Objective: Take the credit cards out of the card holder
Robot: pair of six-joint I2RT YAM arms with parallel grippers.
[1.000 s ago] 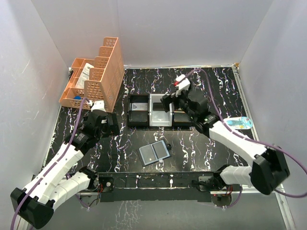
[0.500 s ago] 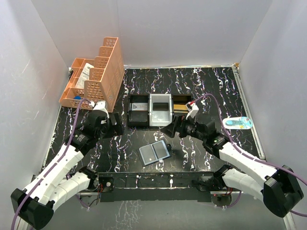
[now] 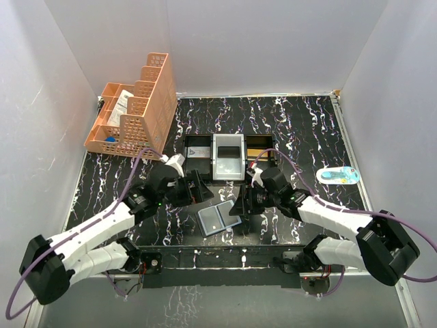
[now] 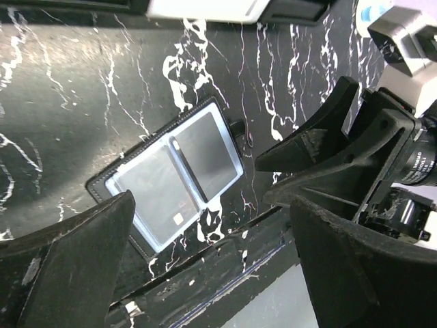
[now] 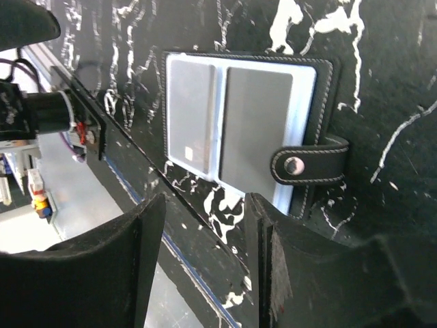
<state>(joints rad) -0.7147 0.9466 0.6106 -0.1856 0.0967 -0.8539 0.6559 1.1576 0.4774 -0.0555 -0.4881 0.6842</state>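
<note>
Near the front edge of the marble-pattern table, the card holder lay flat and opened, with its two grey-blue panels facing up. It was placed between the two claws, in front of the black-and-white tray and apart from it. A grey card sat in one panel and another grey card in the second panel. The small black tab stuck out at the side toward the right arm.

The left gripper hung just beside the holder's far-left corner. Its fingers stood wide apart and held nothing; in its wrist view the holder appeared between the two fingers, lower on the table. The right gripper was at the holder's right edge, close to the tab. Its fingers had only a narrow gap between them and grasped nothing. From its wrist view the holder lay just beyond the fingertips; I cannot tell if they touched it.
</note>
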